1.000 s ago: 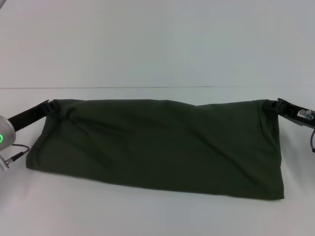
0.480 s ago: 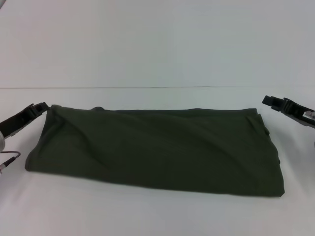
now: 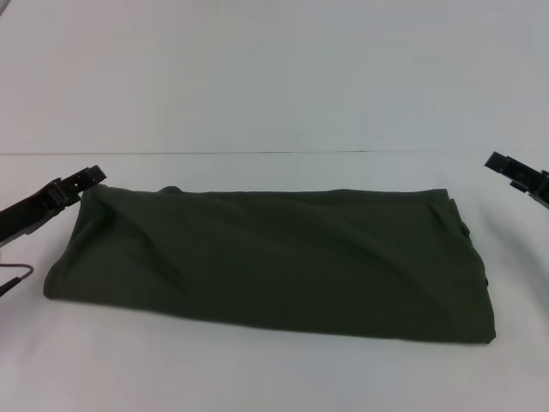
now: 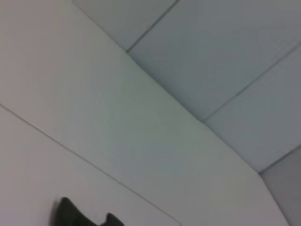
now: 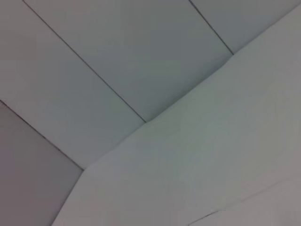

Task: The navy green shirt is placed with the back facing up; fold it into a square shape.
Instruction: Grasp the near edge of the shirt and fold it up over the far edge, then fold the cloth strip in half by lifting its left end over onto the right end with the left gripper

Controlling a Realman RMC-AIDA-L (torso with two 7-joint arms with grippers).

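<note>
Shirt status: the large dark olive-green cloth shirt (image 3: 274,262) lies flat on the white table (image 3: 274,378) as a wide folded band, plain side up, long from left to right and short from near to far. No lettering shows. I judge one lengthwise fold done; the band is not yet square, so the left and right ends must be folded inward.

My left gripper (image 3: 86,178) sits just beside the shirt's far left corner; it holds no cloth, but I cannot tell how its fingers are set. My right gripper (image 3: 506,165) hangs off the far right corner, apart from the cloth; finger state likewise cannot be told. Both wrist views show pale panels, the left one also something dark at its bottom edge.
</note>
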